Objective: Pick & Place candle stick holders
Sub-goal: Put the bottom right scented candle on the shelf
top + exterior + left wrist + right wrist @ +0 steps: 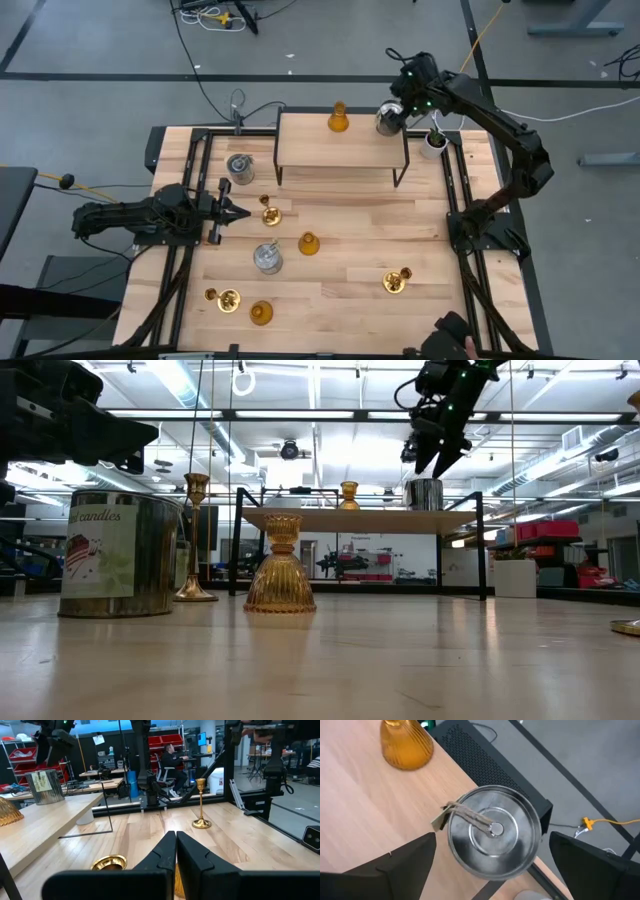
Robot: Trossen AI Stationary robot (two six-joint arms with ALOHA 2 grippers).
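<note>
A: We are looking at the right gripper (392, 117), and its fingers are standing spread wide, gripping nothing, right above the silvery holder (492, 838) that is sitting at the end of the raised shelf (340, 152).

B: We are judging that holder to be stiff, smooth-walled and probably slippery, and breakable if it really is glass. We are thinking a grip across the round wall from opposite sides is the best hold, with the fingers kept off the paper tag (440, 820) hanging at the rim.

A: An amber holder (406, 742) is sitting on the same shelf, off to one side of the gripper and well apart from the silvery one.

B: And the left gripper (232, 212) is waiting clenched shut and empty over the tabletop (350, 240), with a brass holder (270, 214) just ahead of its tips.

A: We are struggling to see the shelf edge here: the silvery holder is looking very close to it, yet we cannot tell whether it overhangs.

B: We are also missing its lower wall, which the rim hides from above. In the low view, it is small and far off behind the nearer pieces.
</note>
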